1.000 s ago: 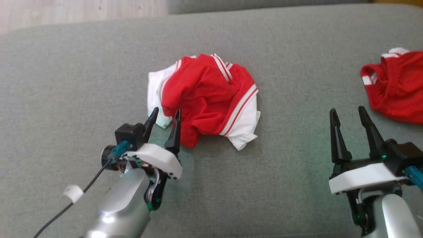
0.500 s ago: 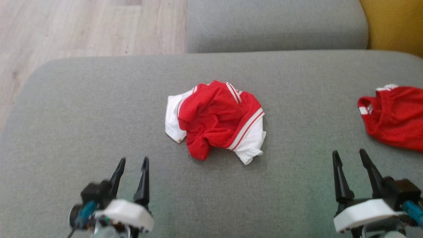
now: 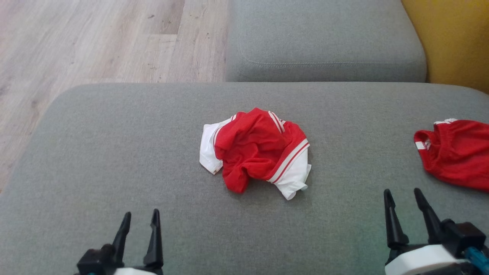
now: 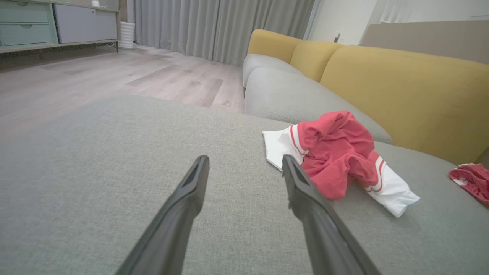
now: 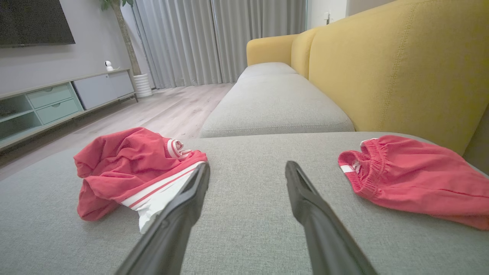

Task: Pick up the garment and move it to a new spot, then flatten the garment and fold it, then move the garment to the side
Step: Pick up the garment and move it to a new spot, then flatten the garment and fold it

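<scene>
One garment (image 3: 259, 152) lay crumpled on the cushion (image 3: 114, 152); judged light, limp, best pinched at a white corner. Left gripper (image 3: 141, 212) and right gripper (image 3: 402, 190) gaped, holding nothing.

Second red garment (image 3: 456, 154) cut by right edge, left pincer (image 3: 141, 212) base cut by bottom edge

A grey sofa seat (image 3: 114, 152) lies under the jaws. Ahead of them is a second grey cushion (image 3: 324, 42), to their right a yellow backrest (image 5: 382, 76), to their left pale wooden floor (image 3: 95, 38), far ahead grey curtains (image 5: 191, 38).
</scene>
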Available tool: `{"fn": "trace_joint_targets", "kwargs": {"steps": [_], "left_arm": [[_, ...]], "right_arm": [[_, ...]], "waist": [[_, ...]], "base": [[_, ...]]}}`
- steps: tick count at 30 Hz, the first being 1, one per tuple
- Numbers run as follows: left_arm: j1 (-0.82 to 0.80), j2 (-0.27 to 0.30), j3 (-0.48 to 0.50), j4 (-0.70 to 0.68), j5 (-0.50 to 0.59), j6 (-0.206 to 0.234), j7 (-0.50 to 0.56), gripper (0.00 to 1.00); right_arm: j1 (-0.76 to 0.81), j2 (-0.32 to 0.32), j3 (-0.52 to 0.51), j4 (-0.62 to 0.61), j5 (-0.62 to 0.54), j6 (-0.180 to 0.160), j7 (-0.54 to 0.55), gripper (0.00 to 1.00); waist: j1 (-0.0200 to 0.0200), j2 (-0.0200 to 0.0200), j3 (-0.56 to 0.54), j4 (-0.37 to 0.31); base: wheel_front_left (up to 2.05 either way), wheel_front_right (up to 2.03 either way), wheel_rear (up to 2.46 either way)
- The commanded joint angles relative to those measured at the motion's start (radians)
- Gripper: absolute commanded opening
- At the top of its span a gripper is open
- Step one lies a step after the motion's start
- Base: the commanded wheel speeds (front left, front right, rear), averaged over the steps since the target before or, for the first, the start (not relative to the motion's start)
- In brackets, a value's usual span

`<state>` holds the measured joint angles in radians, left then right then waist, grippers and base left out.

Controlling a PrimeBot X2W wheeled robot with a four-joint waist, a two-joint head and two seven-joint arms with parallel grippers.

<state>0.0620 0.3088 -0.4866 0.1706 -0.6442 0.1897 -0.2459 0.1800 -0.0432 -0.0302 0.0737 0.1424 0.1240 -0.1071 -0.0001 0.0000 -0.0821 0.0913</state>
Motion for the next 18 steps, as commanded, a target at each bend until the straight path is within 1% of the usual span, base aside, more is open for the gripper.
{"fn": "trace_joint_targets", "kwargs": {"steps": [1, 6, 18], "left_arm": [[-0.019, 0.026, 0.035, -0.043, 0.010, 0.015, 0.004, 1.00], [0.022, 0.036, 0.039, -0.076, 0.000, 0.034, 0.013, 1.00], [0.028, 0.047, 0.032, -0.098, -0.002, 0.044, 0.030, 1.00]], "right_arm": [[-0.014, -0.007, 0.031, -0.024, 0.007, 0.007, -0.018, 1.00], [-0.011, -0.007, 0.035, -0.009, 0.012, 0.007, -0.024, 1.00], [-0.017, -0.007, 0.039, 0.010, 0.014, 0.007, -0.028, 1.00]], "waist": [[0.0001, 0.0000, -0.002, -0.003], [0.0001, 0.0000, -0.007, -0.009], [0.0001, 0.0000, -0.005, -0.004]], "base": [[0.00, 0.00, 0.00], [0.00, 0.00, 0.00], [0.00, 0.00, 0.00]]}}
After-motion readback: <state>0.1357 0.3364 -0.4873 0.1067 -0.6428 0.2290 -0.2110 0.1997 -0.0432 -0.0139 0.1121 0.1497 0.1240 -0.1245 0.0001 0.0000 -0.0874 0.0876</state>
